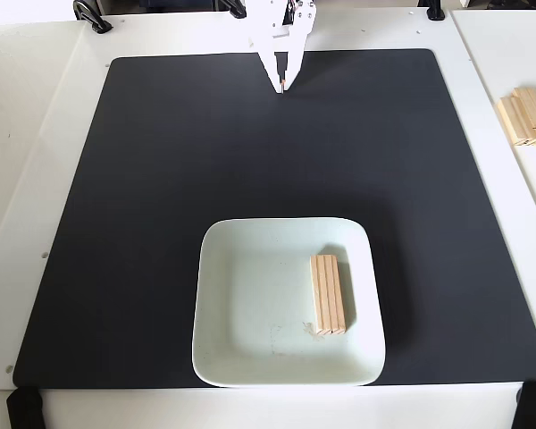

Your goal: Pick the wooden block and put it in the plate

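A white worktop [36,134] fills the view, and a large matte black square mat [161,179] covers most of it. Near the mat's front edge sits the large white square plate [228,313] with rounded corners and a raised rim. Pale loose wooden sticks [525,121] lie piled at the worktop's right edge, off the mat. The small grooved pale wooden block [328,294] lies flat inside the plate, towards its right side. The white end effector [283,85] points down over the mat's far edge, well apart from the plate, its fingers together and empty
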